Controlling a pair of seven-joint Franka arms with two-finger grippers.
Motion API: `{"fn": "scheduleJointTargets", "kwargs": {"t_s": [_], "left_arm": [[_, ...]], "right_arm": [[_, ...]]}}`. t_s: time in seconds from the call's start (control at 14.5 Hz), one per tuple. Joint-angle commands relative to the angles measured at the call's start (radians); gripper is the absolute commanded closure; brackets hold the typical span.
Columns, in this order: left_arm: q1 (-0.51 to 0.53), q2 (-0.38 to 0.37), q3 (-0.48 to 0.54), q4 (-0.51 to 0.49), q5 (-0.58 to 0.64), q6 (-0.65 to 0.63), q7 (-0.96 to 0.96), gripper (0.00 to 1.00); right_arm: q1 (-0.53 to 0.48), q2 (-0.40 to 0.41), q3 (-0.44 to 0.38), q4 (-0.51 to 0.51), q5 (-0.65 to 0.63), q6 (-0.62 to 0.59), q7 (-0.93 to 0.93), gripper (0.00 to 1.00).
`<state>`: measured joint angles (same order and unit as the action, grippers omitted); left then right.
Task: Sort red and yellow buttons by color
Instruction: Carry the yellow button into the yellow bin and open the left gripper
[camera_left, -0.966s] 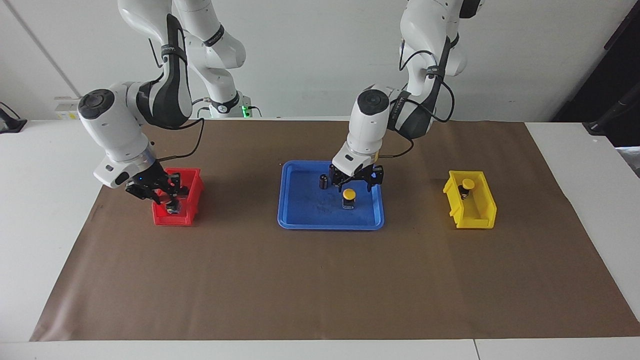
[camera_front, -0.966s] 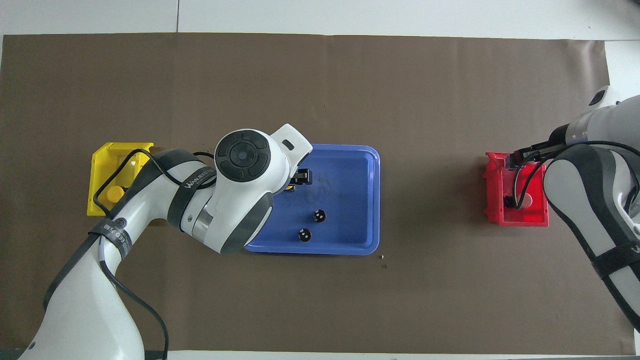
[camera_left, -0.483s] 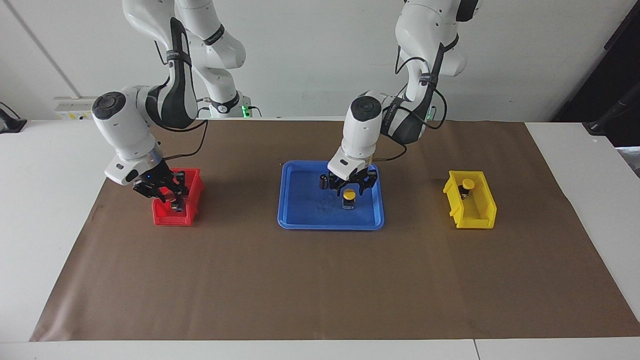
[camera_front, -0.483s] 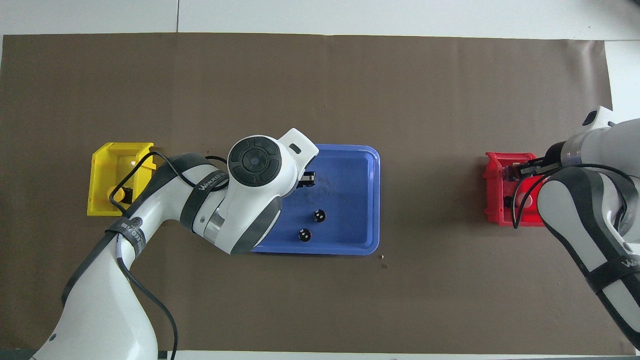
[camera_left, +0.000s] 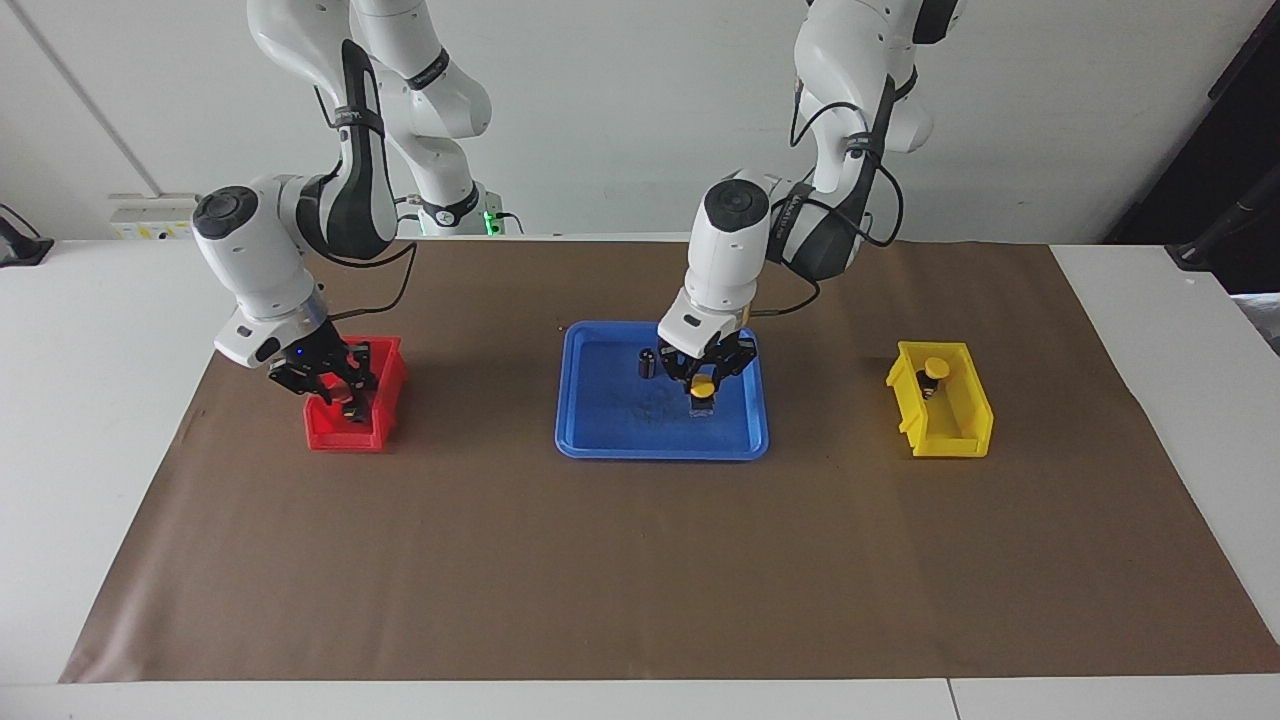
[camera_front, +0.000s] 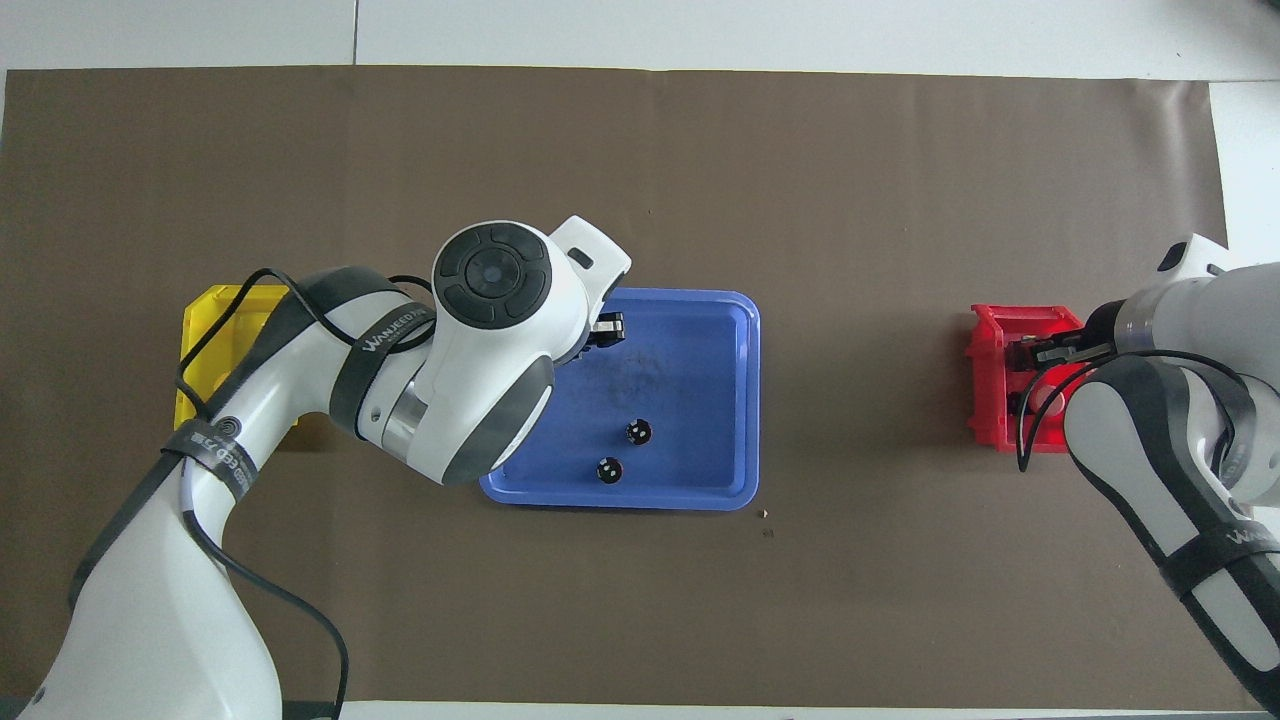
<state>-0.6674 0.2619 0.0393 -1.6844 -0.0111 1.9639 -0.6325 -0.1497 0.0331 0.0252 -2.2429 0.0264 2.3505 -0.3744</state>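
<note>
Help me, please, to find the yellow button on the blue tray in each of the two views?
Facing view: the yellow button shows on the blue tray, toward the left arm's end, right under the left gripper.
Overhead view: not visible; the left arm covers that part of the tray.
Shared landmark: the two dark cylinders on the tray.
</note>
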Motion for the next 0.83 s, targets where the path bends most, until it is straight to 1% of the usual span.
{"fn": "scheduleJointTargets", "kwargs": {"t_s": [0.0, 0.07, 0.14, 0.28, 0.34, 0.41, 0.48, 0.55, 0.62, 0.76], "left_arm": [[0.141, -0.073, 0.004, 0.1, 0.013, -0.213, 0.173, 0.99], [0.223, -0.107, 0.002, 0.089, 0.011, -0.233, 0.274, 0.99], [0.308, -0.134, 0.002, 0.059, 0.01, -0.229, 0.386, 0.99], [0.44, -0.145, 0.002, 0.016, 0.008, -0.206, 0.581, 0.99], [0.501, -0.174, 0.002, -0.044, 0.006, -0.154, 0.661, 0.99], [0.534, -0.197, 0.002, -0.117, 0.006, -0.093, 0.698, 0.99], [0.549, -0.223, 0.002, -0.192, 0.008, -0.013, 0.709, 0.99], [0.557, -0.234, 0.002, -0.251, 0.006, 0.053, 0.709, 0.99], [0.562, -0.237, 0.002, -0.286, 0.008, 0.093, 0.711, 0.99], [0.577, -0.227, 0.004, -0.313, 0.008, 0.124, 0.721, 0.99]], "right_arm": [[-0.014, -0.021, 0.009, -0.008, 0.02, 0.006, -0.027, 0.06], [-0.014, -0.015, 0.009, 0.032, 0.018, -0.019, -0.027, 0.0], [-0.014, 0.001, 0.01, 0.09, 0.02, -0.08, -0.021, 0.0], [-0.007, 0.007, 0.01, 0.21, 0.02, -0.211, -0.005, 0.0], [-0.004, -0.002, 0.01, 0.271, 0.02, -0.283, 0.032, 0.0], [-0.004, -0.016, 0.012, 0.326, 0.02, -0.371, 0.064, 0.0], [-0.002, -0.028, 0.012, 0.389, 0.02, -0.473, 0.096, 0.0], [-0.002, -0.035, 0.012, 0.449, 0.02, -0.561, 0.123, 0.0], [-0.004, -0.035, 0.01, 0.503, 0.02, -0.636, 0.14, 0.0], [-0.016, -0.035, 0.002, 0.584, 0.018, -0.749, 0.143, 0.0]]}}
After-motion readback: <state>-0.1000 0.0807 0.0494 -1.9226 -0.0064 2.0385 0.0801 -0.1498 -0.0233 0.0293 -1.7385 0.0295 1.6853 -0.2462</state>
